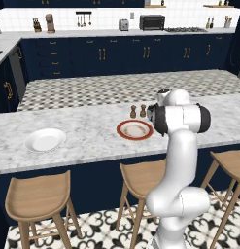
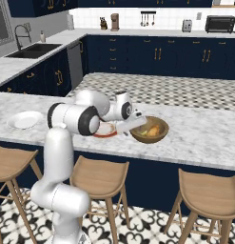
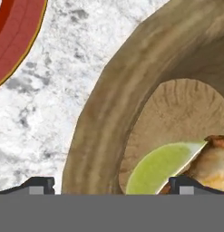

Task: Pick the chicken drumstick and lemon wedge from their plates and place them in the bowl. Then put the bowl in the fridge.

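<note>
L to R along the marble island counter (image 1: 87, 138): plain white plate (image 1: 45, 140) far left, bare; red-rimmed plate (image 1: 135, 130) mid, also bare, w/ two pepper shakers (image 1: 138, 111) just behind it; then the wooden bowl (image 2: 149, 130) just right of the red-rimmed plate. Chicken drumstick (image 2: 154, 129) and lemon wedge (image 3: 161, 166) both lie inside the bowl, touching each other.

Key relation: gripper (image 3: 113, 183) sits at the bowl's left rim, jaws wide apart w/ the rim wall between the tips, one tip outside, one over the inside. Nothing clamped yet. Looks set up for a rim grasp.

Arm pose: elbow up, forearm folded fwd and low over the counter, hand angled down-right at the bowl. Fridge step remains.
</note>
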